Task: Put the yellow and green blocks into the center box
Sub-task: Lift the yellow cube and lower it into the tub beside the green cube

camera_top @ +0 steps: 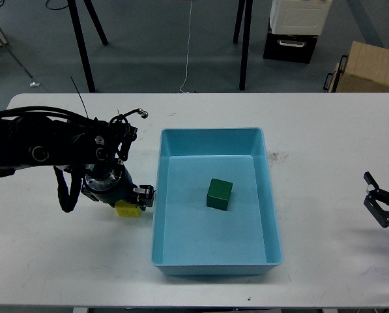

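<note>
A green block (219,193) lies inside the blue box (210,264) at the table's center. My left gripper (131,199) sits just left of the box's left wall and is shut on the yellow block (128,210). Only the block's lower part shows beneath the fingers. I cannot tell whether the block is off the table. My right gripper (381,207) is open and empty near the right edge of the table, well away from the box.
The white table (324,130) carries only the box and the two blocks. Behind it on the floor stand black stand legs (83,45), a black-and-white case (292,29) and a cardboard box (370,68).
</note>
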`<act>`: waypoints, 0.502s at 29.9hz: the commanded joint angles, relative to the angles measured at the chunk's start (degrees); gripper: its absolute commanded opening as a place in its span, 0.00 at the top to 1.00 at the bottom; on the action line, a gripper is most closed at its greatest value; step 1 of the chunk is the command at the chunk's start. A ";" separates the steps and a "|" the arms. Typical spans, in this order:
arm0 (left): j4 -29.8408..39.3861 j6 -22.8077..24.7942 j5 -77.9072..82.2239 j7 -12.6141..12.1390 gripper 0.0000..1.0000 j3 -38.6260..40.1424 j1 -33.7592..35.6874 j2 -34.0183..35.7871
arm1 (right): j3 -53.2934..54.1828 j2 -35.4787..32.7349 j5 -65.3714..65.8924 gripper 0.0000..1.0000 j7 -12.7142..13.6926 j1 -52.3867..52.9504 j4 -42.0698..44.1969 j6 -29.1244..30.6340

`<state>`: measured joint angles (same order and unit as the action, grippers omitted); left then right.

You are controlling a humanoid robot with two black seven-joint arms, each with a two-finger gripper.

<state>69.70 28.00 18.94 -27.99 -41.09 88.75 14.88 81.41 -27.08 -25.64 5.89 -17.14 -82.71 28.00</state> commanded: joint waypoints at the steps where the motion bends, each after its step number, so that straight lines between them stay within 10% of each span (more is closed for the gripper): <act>1: 0.00 0.00 -0.04 -0.01 0.97 -0.13 0.99 0.67 | -0.02 0.01 -0.03 0.01 0.00 0.00 0.00 0.00; 15: -0.70 0.00 -6.18 -0.01 0.99 6.81 19.26 5.95 | -0.11 0.01 0.06 0.01 0.00 0.00 0.00 0.00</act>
<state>69.49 28.01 16.07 -28.02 -36.20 103.44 20.95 81.31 -27.07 -25.65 5.82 -17.14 -82.70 28.00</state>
